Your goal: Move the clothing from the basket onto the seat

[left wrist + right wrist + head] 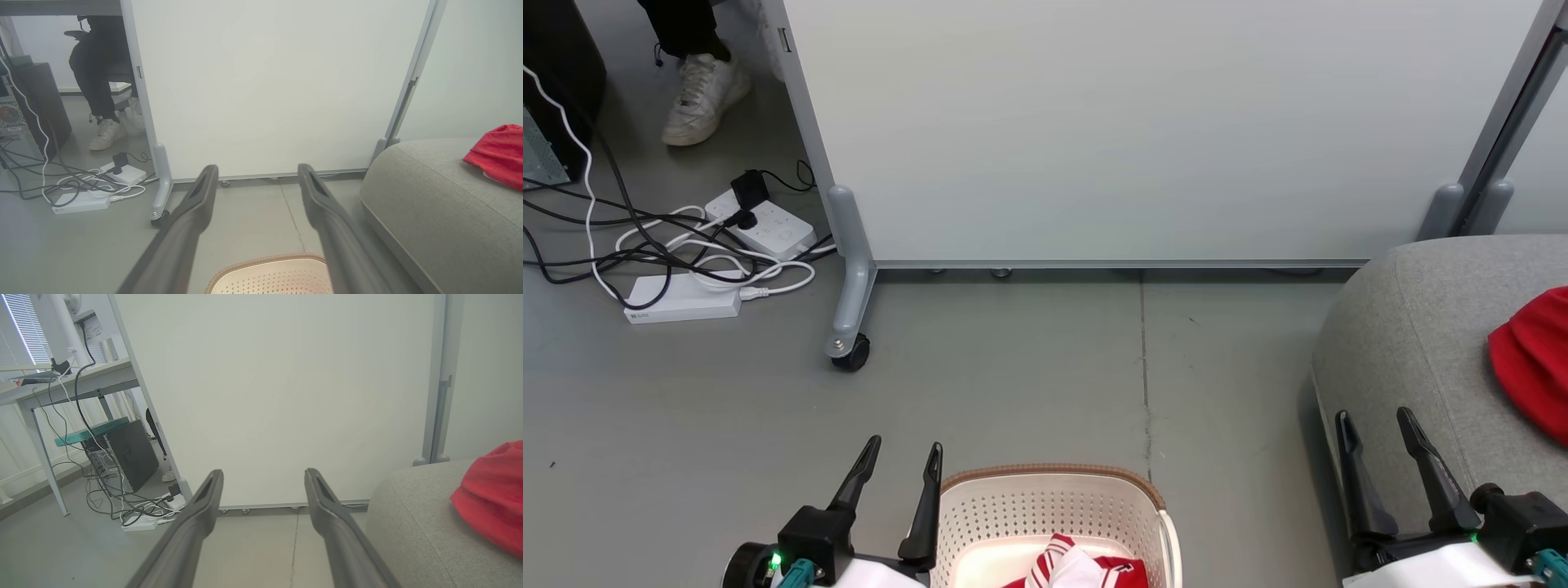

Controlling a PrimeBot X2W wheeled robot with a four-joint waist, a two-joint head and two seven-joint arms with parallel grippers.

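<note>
The cream basket (1127,490) with its brown rim stands on the floor at the bottom centre, and its far rim (269,261) shows in the left wrist view. Inside lies red and white striped clothing (1078,567). A plain red garment (1531,359) rests on the grey seat (1413,327) at the right; the garment (498,153) on the seat (433,212) also shows from the left wrist, and garment (490,498) and seat (412,526) from the right wrist. My left gripper (903,453) is open just left of the basket, holding nothing. My right gripper (1376,420) is open over the seat's front corner, empty.
A pale grey wheeled partition (1143,122) stands behind the floor area, its caster (849,353) at the left. Power strips and tangled cables (711,253) lie at the far left. A person's shoe (703,94) is beyond them. A desk with a computer tower (130,457) stands further left.
</note>
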